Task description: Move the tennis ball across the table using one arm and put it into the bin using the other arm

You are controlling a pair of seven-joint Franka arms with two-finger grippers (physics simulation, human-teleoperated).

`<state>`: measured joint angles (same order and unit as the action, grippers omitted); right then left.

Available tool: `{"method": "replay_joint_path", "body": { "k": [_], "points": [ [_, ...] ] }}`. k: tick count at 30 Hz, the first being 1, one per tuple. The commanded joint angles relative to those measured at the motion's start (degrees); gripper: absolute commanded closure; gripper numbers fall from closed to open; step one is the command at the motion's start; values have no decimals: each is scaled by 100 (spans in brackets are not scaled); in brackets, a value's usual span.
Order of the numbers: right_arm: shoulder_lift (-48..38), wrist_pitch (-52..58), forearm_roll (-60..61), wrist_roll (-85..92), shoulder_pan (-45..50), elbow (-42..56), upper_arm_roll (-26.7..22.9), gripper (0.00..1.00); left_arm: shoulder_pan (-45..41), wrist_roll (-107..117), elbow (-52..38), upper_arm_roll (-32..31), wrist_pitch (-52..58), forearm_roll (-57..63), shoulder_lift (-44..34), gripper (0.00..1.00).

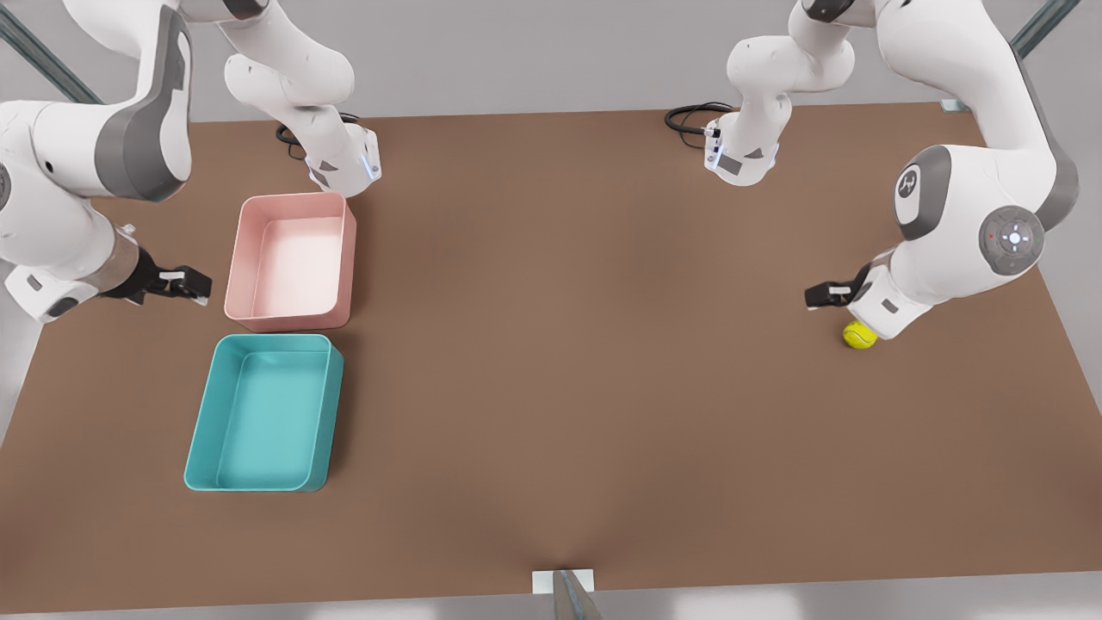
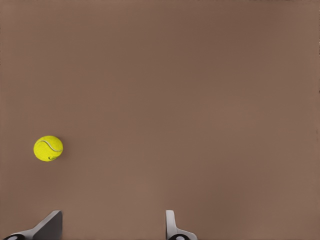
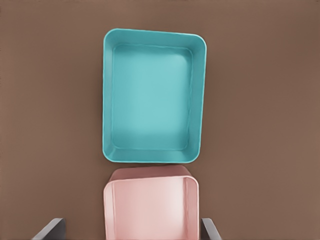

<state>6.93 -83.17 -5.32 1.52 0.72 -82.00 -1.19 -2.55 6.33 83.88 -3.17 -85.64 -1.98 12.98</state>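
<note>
The yellow-green tennis ball [image 1: 859, 335] lies on the brown table [image 1: 560, 362] near the front view's right edge, partly under the wrist of the arm there. That arm carries my left gripper [image 1: 818, 295], which hovers open just beside and above the ball; the left wrist view has the ball [image 2: 48, 148] off to one side of the open fingertips [image 2: 172, 227]. My right gripper [image 1: 196, 284] waits open at the front view's left, beside the pink bin [image 1: 293, 200], nothing between its fingers [image 3: 50, 229].
A teal bin [image 1: 271, 341] stands in front of the pink one, both empty; the right wrist view looks down on the teal bin [image 3: 155, 34] and the pink bin [image 3: 150, 172]. Black cables [image 1: 689, 116] lie at the table's far edge. A metal bracket [image 1: 564, 585] sits at the near edge.
</note>
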Motion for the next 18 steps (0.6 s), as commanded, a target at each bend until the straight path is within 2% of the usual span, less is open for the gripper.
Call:
{"method": "replay_joint_path", "body": {
  "k": [1,2,3,4,5,7,8,10,12,14,18],
  "points": [
    [-16,-296,22,383,16,-35,5,0,0,351,-3,1,-278,5,-6,0],
    [-25,-296,-4,428,16,-44,5,0,0,351,-3,1,-269,5,-6,0],
    [-25,-296,-39,454,16,-36,5,0,0,342,-3,1,-261,5,-6,34],
    [-25,-279,-66,691,16,-62,5,0,0,54,6,115,29,5,-6,79],
    [-25,-165,-66,753,16,-106,5,0,0,-894,120,238,12,49,3,79],
    [-34,-156,-66,700,16,-290,5,0,79,-4603,910,835,-1244,93,38,79],
    [-51,-156,-66,691,16,-317,5,0,131,-5429,1034,932,-1560,93,107,79],
    [-69,-164,-57,683,16,-352,5,0,299,-6809,1271,932,-2061,93,240,79],
    [-60,-173,-13,682,16,-413,5,0,343,-8635,1473,941,-2115,1084,275,79],
    [-16,-173,5,682,121,-449,-4,0,659,-10527,1956,941,-2878,1340,354,79],
    [10,-173,92,682,104,-457,-4,0,1125,-12103,2395,932,-3898,1857,785,79]
  ]
}}
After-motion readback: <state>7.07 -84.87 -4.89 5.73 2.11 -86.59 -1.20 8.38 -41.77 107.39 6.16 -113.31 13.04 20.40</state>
